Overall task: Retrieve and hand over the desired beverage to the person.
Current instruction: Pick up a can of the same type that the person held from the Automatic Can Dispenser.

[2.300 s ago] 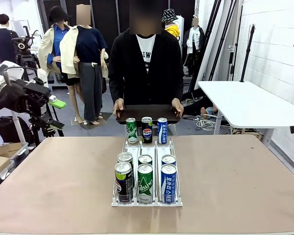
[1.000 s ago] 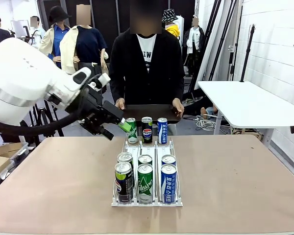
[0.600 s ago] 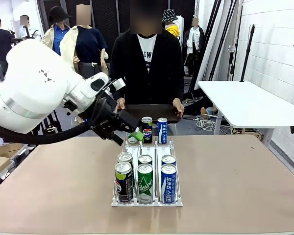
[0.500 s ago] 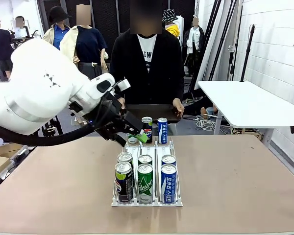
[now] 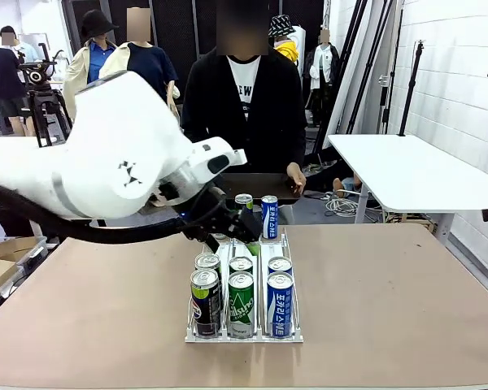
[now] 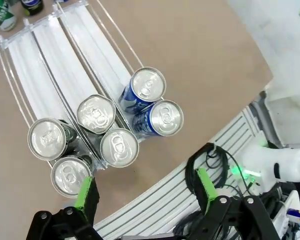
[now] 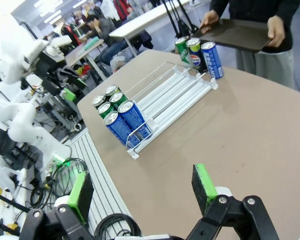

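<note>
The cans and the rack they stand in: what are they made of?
The cans look like aluminium: bare silvery tops with pull tabs, and glossy printed sides. The rack seems to be white plastic lanes edged with thin, shiny metal wire, though the lanes could be painted metal.

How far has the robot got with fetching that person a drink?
Done: nothing delivered; the person's tray is bare. In hand: the left end effector hovers open above the cans at the rack's near end, holding nothing. The right end effector is open and empty. Left: grasp a can, lift it and hand it over.
</note>
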`<state>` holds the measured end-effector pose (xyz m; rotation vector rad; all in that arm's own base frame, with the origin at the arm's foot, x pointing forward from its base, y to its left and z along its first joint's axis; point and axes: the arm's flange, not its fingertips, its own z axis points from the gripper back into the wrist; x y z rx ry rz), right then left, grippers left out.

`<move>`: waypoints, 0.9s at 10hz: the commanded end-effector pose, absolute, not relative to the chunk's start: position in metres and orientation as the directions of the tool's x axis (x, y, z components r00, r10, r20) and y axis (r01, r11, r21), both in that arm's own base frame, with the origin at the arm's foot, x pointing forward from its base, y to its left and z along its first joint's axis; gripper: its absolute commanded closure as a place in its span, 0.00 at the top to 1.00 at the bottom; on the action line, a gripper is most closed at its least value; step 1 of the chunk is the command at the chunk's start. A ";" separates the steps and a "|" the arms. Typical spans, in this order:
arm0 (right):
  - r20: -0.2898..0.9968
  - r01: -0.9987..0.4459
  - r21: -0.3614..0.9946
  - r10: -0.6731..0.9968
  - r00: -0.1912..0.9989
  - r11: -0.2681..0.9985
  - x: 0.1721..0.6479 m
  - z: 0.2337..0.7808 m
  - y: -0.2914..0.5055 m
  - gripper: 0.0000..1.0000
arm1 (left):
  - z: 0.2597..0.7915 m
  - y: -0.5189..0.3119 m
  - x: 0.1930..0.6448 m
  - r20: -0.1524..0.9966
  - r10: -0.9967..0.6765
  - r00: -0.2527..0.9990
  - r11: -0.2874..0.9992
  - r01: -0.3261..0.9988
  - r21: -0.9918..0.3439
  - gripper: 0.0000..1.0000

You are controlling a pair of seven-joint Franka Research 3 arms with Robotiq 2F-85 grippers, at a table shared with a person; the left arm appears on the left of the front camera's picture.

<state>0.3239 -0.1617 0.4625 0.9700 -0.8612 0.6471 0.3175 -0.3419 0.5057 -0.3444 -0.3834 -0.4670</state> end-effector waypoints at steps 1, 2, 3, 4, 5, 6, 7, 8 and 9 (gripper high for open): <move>0.857 -0.795 0.433 0.081 0.510 0.425 0.325 0.463 -0.161 1.00 | 0.514 -0.373 0.328 0.414 -0.355 0.838 0.873 0.455 -0.174 1.00; 0.857 -0.795 0.433 0.081 0.510 0.425 0.325 0.463 -0.161 1.00 | 0.514 -0.383 0.329 0.401 -0.360 0.842 0.880 0.450 -0.154 1.00; 0.857 -0.795 0.433 0.081 0.510 0.425 0.325 0.463 -0.161 1.00 | 0.516 -0.392 0.330 0.358 -0.368 0.858 0.890 0.436 -0.129 1.00; 0.857 -0.795 0.433 0.081 0.510 0.425 0.325 0.463 -0.161 1.00 | 0.518 -0.398 0.330 0.314 -0.361 0.878 0.904 0.413 -0.114 1.00; 0.857 -0.795 0.433 0.081 0.510 0.425 0.325 0.463 -0.161 1.00 | 0.521 -0.403 0.331 0.259 -0.363 0.895 0.913 0.397 -0.095 1.00; 0.857 -0.795 0.433 0.081 0.510 0.425 0.325 0.463 -0.161 1.00 | 0.521 -0.404 0.330 0.246 -0.354 0.902 0.921 0.382 -0.074 1.00; 0.857 -0.795 0.433 0.081 0.510 0.425 0.325 0.463 -0.161 1.00 | 0.523 -0.405 0.331 0.224 -0.339 0.914 0.930 0.362 -0.071 1.00; 0.857 -0.795 0.433 0.081 0.510 0.425 0.325 0.463 -0.161 1.00 | 0.524 -0.406 0.331 0.202 -0.326 0.924 0.935 0.347 -0.078 1.00; 0.857 -0.795 0.433 0.081 0.510 0.425 0.325 0.463 -0.161 1.00 | 0.524 -0.407 0.331 0.158 -0.305 0.939 0.942 0.322 -0.094 1.00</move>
